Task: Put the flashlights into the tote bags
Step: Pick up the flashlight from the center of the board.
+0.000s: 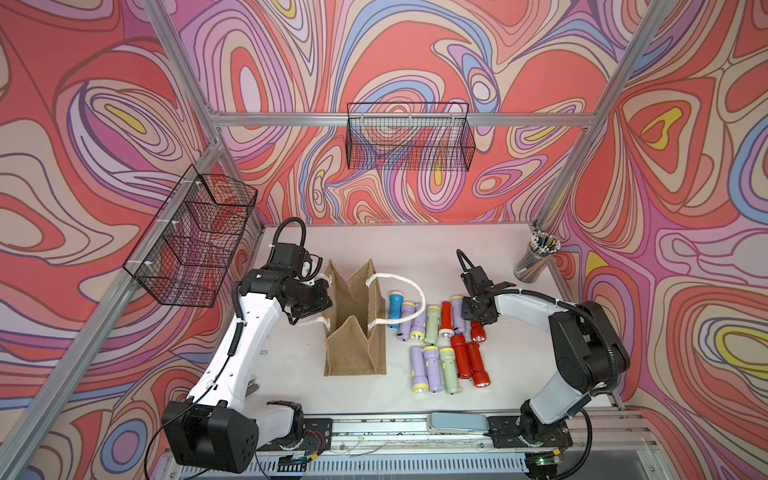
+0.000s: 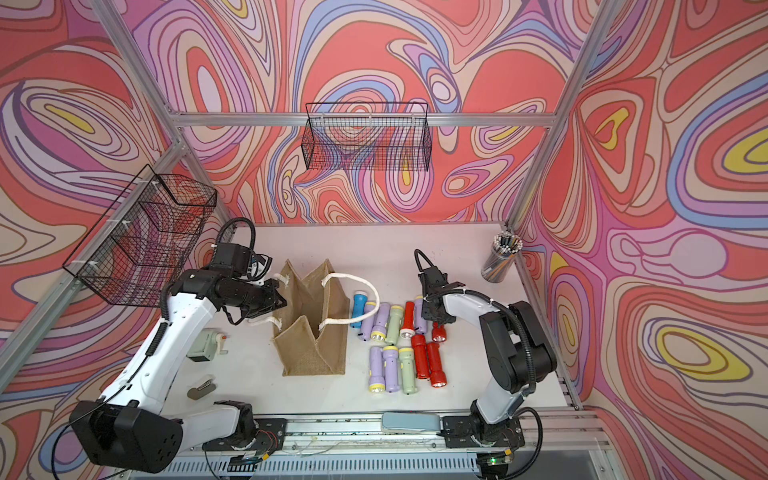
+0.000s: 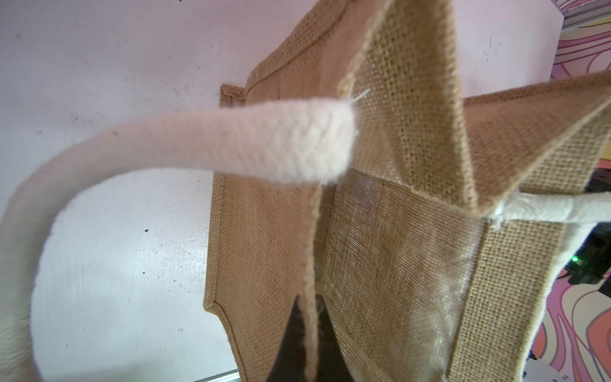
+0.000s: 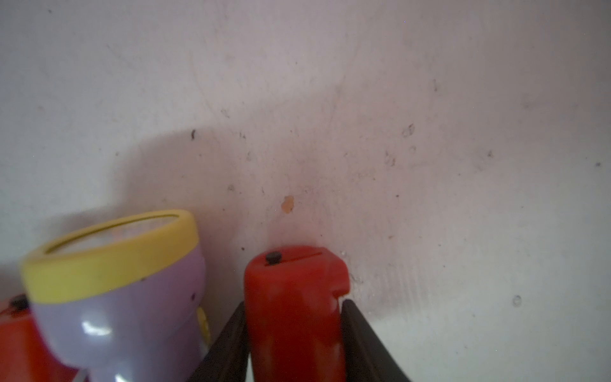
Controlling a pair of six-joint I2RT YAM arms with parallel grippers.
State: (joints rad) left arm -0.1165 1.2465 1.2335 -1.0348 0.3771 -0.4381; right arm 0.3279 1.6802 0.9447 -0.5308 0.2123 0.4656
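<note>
The tan jute tote bag (image 1: pixel 353 332) (image 2: pixel 316 345) stands open at mid-table with white rope handles (image 1: pixel 409 291). My left gripper (image 1: pixel 326 297) (image 3: pixel 309 324) is shut on the bag's left rim, pinching the fabric edge (image 3: pixel 310 264). To the right of the bag, several flashlights lie in two rows: a blue one (image 1: pixel 395 309), lilac ones (image 1: pixel 432 370), pale green ones (image 1: pixel 449 370) and red ones (image 1: pixel 478 365). My right gripper (image 1: pixel 478 323) (image 4: pixel 294 317) points down at the rows' far right. Its black fingers (image 4: pixel 363 337) press both sides of a red flashlight (image 4: pixel 294 297) (image 1: pixel 478 336) that lies beside a lilac, yellow-headed one (image 4: pixel 122 291).
A cup of pencils (image 1: pixel 536 257) stands at the back right corner. Black wire baskets hang on the back wall (image 1: pixel 409 137) and the left wall (image 1: pixel 193 237). A green-grey sharpener (image 2: pixel 203 345) and a small stapler-like tool (image 2: pixel 201 388) lie by the left arm.
</note>
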